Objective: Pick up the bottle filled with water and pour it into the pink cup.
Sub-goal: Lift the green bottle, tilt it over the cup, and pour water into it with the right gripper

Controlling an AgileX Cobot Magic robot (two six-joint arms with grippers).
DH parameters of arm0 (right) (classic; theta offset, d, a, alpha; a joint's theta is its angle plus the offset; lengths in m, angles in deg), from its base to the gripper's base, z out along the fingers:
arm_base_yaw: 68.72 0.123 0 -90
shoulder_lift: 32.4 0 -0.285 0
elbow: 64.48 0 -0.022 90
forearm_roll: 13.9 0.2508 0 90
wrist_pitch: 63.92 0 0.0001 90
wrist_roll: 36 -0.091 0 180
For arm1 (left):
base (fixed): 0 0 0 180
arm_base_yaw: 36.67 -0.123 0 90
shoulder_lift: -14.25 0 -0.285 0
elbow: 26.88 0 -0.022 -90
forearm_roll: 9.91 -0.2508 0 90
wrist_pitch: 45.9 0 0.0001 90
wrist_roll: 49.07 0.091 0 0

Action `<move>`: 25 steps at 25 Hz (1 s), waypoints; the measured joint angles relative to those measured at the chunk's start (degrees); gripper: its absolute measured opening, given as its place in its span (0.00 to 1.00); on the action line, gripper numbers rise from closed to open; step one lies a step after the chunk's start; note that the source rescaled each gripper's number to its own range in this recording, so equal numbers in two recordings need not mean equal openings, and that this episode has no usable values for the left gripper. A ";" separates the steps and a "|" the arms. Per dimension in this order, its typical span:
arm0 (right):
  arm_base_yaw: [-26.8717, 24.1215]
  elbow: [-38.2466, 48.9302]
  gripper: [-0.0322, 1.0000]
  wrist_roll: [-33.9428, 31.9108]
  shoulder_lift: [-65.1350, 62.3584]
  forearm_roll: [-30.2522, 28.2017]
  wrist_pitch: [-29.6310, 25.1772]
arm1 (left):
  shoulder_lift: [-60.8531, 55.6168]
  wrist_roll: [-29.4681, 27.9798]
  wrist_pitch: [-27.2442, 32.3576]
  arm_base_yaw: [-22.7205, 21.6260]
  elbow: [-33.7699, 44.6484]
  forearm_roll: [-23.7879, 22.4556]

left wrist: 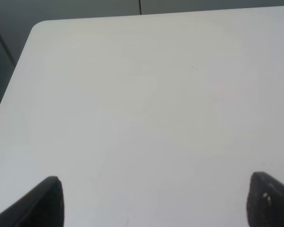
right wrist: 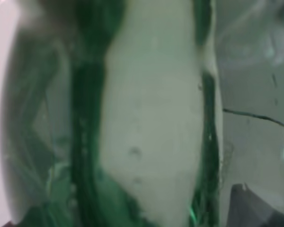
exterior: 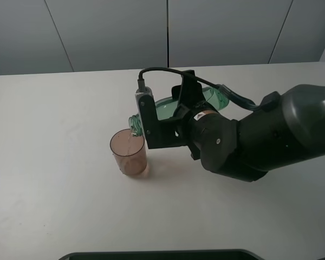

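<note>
The right end effector (exterior: 180, 103) is clamped on the bottle (exterior: 163, 109), which is tipped almost level, its long axis running from the arm out to the pink cup (exterior: 129, 153). The mouth hangs just over the cup's rim, and a thin stream seems to fall in. The left end effector (left wrist: 154, 201) hangs spread and empty over the bench (exterior: 54, 162), so the pour is the right arm's.

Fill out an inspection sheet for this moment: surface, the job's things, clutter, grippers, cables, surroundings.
Surface: white table, no spill seen.
Job's things: bottle tipped nearly level, its mouth above the pink cup, with a thin stream falling into the cup. The cup stands upright on the table.
Clutter: nothing seen.
Grippers: right gripper shut on the bottle's body. Left gripper open over bare table, holding nothing.
Cables: black cable arches over the right wrist, above the bottle and apart from the cup.
Surroundings: grey panelled wall behind the table. A dark object sits at the near edge and cannot be identified.
</note>
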 joint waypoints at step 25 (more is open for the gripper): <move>0.00 -0.09 0.03 0.00 0.00 -2.85 1.32 | 0.00 0.00 0.00 0.00 0.00 0.00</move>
